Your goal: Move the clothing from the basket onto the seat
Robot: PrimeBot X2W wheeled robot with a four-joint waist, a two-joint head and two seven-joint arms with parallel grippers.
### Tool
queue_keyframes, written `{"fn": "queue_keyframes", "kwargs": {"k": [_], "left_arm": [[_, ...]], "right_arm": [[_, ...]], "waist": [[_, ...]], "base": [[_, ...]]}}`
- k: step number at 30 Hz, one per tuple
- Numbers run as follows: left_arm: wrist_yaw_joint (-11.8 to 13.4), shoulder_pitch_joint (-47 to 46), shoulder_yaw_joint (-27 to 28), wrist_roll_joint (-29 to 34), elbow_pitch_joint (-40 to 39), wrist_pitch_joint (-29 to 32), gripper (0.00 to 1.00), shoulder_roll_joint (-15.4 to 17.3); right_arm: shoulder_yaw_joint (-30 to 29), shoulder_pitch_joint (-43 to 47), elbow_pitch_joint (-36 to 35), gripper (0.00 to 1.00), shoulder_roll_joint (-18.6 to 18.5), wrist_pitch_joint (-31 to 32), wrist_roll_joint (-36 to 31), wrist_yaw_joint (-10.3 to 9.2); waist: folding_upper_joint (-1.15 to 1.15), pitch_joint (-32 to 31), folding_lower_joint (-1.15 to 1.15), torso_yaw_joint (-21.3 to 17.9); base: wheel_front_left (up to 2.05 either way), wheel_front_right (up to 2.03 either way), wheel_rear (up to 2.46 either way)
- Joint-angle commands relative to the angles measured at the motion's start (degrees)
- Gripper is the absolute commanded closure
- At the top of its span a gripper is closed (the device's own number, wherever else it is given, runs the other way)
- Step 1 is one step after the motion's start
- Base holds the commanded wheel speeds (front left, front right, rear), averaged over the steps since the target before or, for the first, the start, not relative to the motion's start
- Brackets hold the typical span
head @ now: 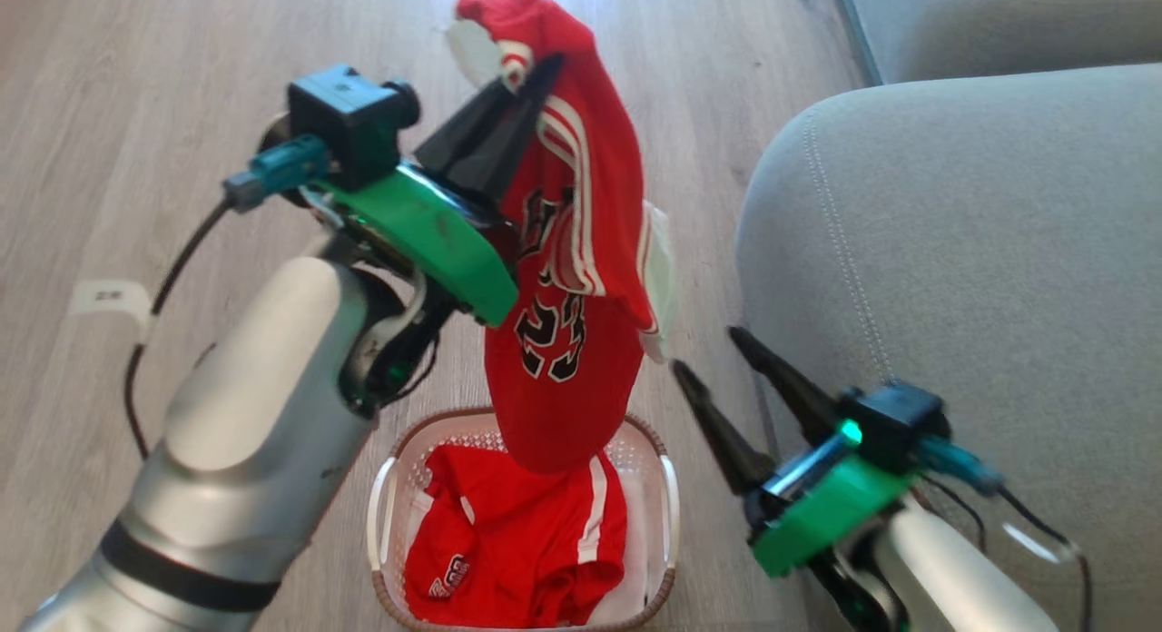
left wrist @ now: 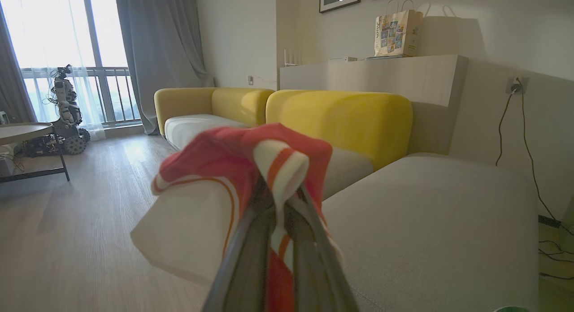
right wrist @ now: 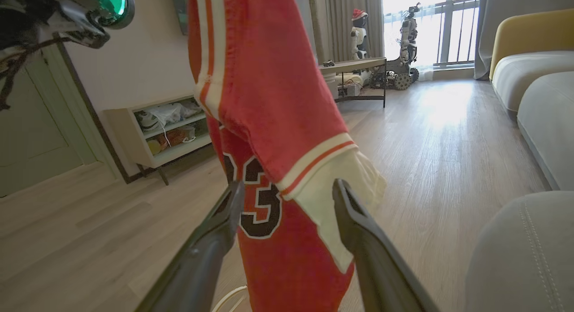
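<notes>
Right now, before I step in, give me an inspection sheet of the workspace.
Surface: pale wood-plank floor; large grey-green fabric seat cushion, no clothing on the part in view.
Job's things: red white-trimmed basketball jersey hangs over the small white perforated plastic basket; red white-striped shorts lie in the basket.
Clutter: small white label on the left wrist's cable.
Grippers: left gripper, jaws shut on the jersey's top; right gripper, jaws open beside the jersey, holding nothing.
Cables: black cable looping off the left wrist; dark cord at a wall socket.
Surroundings: yellow-backed sofa, printed paper bag on a ledge, wheeled robot by the window.
</notes>
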Motion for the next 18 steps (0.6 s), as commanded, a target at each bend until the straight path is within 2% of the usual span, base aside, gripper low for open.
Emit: {"fn": "queue_keyframes", "kwargs": {"k": [1,7,12,18], "left_arm": [[-0.3,-4.8,2.0,0.3,-1.2,0.2,1.00,0.8],[-1.2,-6.4,0.0,0.2,0.8,0.2,1.00,-1.1],[-1.9,-7.1,-1.8,-0.4,2.5,-0.1,1.00,-2.7],[-2.5,-7.0,-3.3,-1.5,2.9,0.0,1.00,-3.7]], "right_arm": [[2.0,-3.7,-0.5,0.00,0.0,0.0,0.0,-0.01],[9.0,-12.2,9.8,0.00,0.9,0.0,0.6,-0.01],[13.1,-18.3,20.4,0.00,3.7,-0.5,1.6,-0.01],[15.2,-23.3,26.9,0.00,6.0,-0.7,3.5,-0.01]], "waist": [[0.00,0.0,0.01,0.5],[0.00,-0.2,0.01,2.3],[0.00,-0.4,0.01,4.6],[0.00,-0.4,0.01,6.1]], "base": [[0.00,0.00,0.00],[0.00,0.00,0.00],[0.00,0.00,0.00],[0.00,0.00,0.00]]}}
